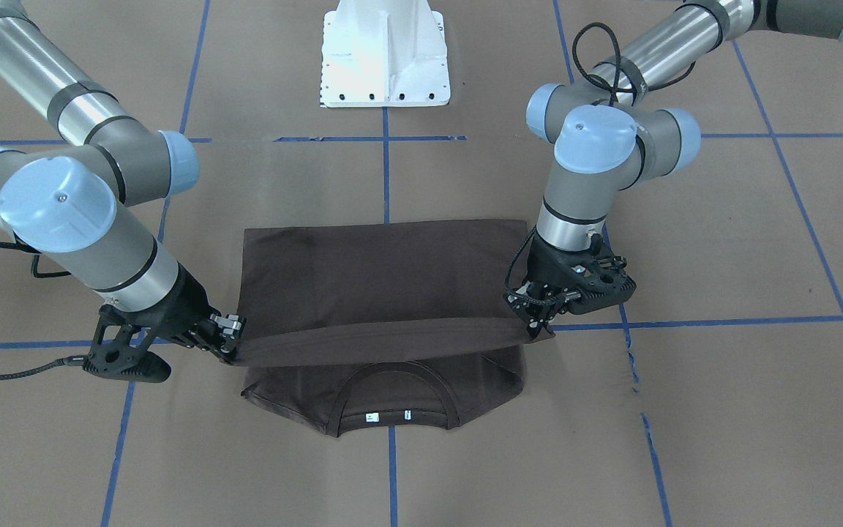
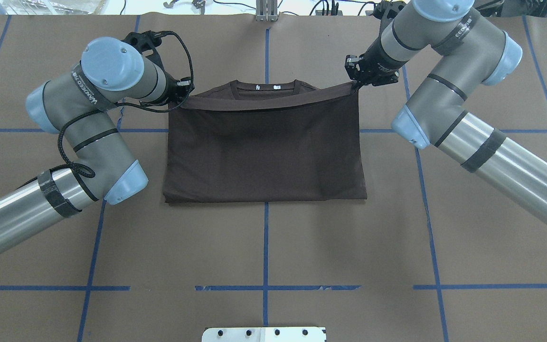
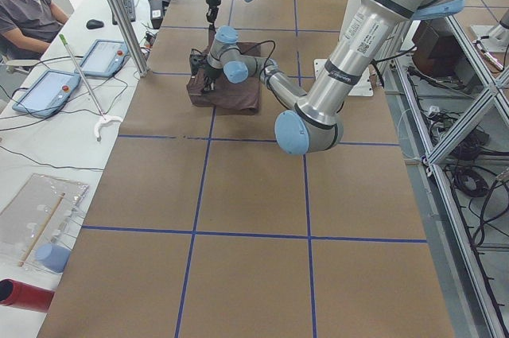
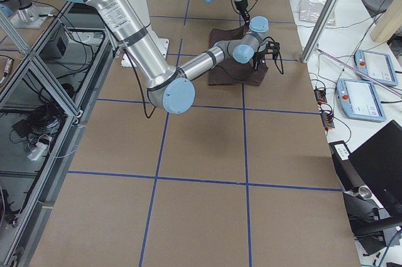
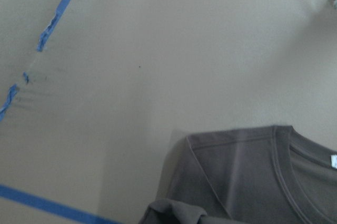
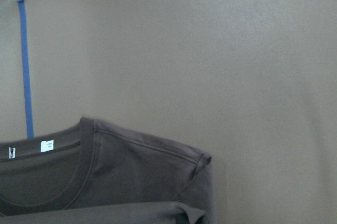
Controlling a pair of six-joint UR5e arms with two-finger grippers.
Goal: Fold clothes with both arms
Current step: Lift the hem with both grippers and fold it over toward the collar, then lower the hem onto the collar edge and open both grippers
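Left gripper (image 1: 538, 322) and right gripper (image 1: 230, 340) each pinch shut on one end of the hem (image 1: 381, 345) of the shirt (image 1: 381, 278), half folded on the table (image 1: 721, 234); they should carry that taut edge level, in step, onto the collar (image 1: 396, 382).

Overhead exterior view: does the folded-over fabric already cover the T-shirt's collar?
No, the collar of the T-shirt lies uncovered beyond the lifted edge.
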